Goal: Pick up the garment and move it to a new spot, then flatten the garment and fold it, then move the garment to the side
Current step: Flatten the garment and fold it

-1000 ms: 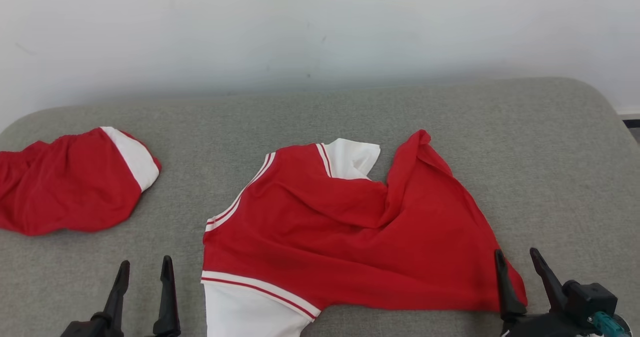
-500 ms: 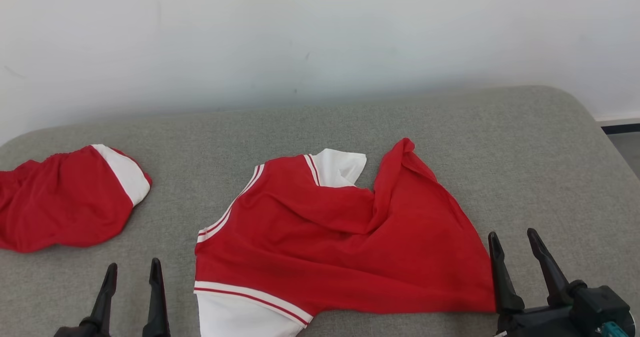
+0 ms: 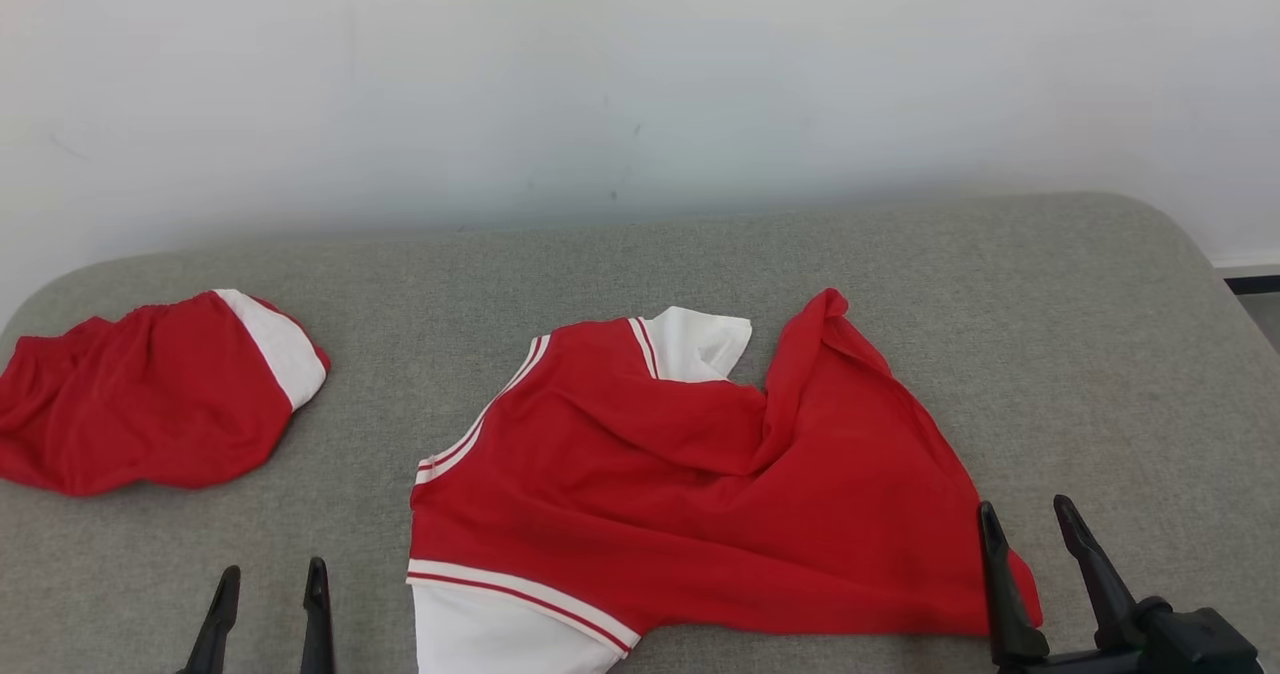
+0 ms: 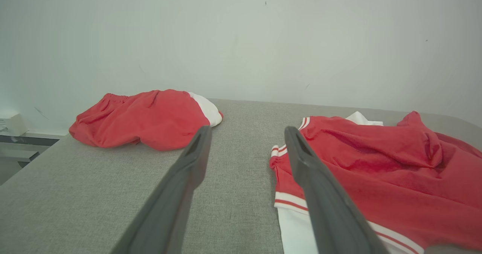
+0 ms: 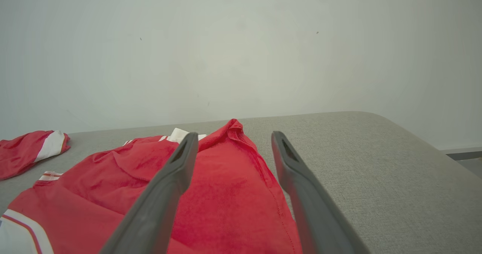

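Note:
The garment is a red top with white sleeves and striped trim. It lies crumpled on the grey padded surface, with its right part bunched into a ridge. My left gripper stands open near the front edge, left of the garment's white sleeve and apart from it. My right gripper is open at the garment's lower right corner, with its left finger over the red hem. The left wrist view shows the left gripper open over bare surface, with the garment to its right. In the right wrist view the right gripper is open above the garment.
A second red piece with a white band lies bunched at the far left, also seen in the left wrist view. A pale wall rises behind the surface. The rounded right edge drops to the floor.
The head view has shifted a little, so the whole picture has moved. Both grippers sit lower in it and remain open. The garment's folds look the same.

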